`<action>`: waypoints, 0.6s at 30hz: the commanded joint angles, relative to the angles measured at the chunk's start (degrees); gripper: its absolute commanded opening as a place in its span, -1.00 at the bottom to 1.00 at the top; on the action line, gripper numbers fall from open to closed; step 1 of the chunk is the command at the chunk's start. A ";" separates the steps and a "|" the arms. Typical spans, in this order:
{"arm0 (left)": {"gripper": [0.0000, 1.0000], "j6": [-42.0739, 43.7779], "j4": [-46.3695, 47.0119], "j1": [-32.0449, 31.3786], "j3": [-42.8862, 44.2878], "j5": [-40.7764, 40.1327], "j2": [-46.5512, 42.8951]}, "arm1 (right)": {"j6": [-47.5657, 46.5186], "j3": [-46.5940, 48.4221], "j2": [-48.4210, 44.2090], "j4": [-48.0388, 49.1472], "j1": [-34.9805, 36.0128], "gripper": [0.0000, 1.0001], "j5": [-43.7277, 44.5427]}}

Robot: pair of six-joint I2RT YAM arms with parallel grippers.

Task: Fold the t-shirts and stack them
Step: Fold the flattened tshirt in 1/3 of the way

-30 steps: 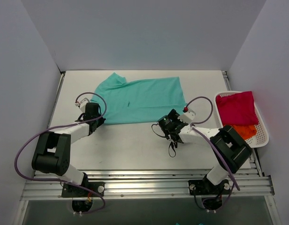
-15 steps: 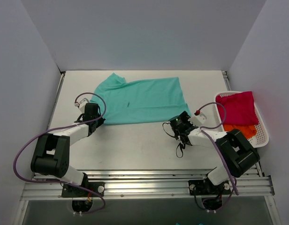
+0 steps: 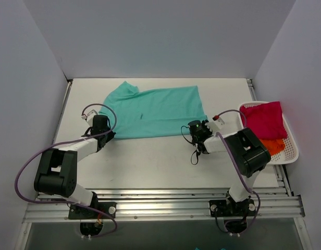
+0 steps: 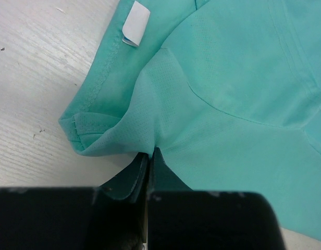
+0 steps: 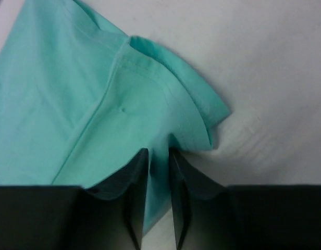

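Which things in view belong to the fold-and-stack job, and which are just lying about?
Job:
teal t-shirt, near corners pinched by left pincer and right pincer
magenta-red t-shirt
orange t-shirt

Lying about:
white basket, holding the magenta-red and orange shirts
table

The work surface is a white table (image 3: 150, 161) with a faintly scuffed, grained finish. Plain pale grey panels enclose it on three sides: a back wall (image 3: 160, 36) at the far edge, a left wall (image 3: 20, 104) and a right wall (image 3: 306, 78). Slotted aluminium rails (image 3: 160, 200) run across the near edge. A dark grey floor (image 3: 160, 234) shows below them. Lighting is even and diffuse, with soft shadows.
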 commanded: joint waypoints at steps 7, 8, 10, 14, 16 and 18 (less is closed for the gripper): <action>-0.95 0.30 2.36 0.66 -0.50 0.88 -1.77 | -0.82 -4.81 3.15 -2.50 -0.61 -1.00 -9.48; -0.95 0.30 2.09 0.75 -0.76 0.79 -2.64 | -0.64 -5.17 2.62 -3.12 -0.44 -1.00 -9.31; -0.95 -0.22 1.30 0.66 -1.73 0.70 -3.96 | 0.05 -5.69 0.34 -6.27 -0.18 -1.00 -8.17; -0.95 -1.28 -0.53 0.22 -4.37 1.58 -8.96 | 1.55 -7.10 -4.85 -11.98 1.66 -1.00 -6.85; -0.95 -2.15 -0.98 -0.22 -6.38 1.84 -10.64 | 3.04 -7.10 -8.10 -17.25 3.77 -1.00 -4.75; -0.95 -2.68 -0.98 -1.01 -7.97 2.11 -12.84 | 4.54 -7.45 -11.95 -22.51 6.31 -1.00 -3.07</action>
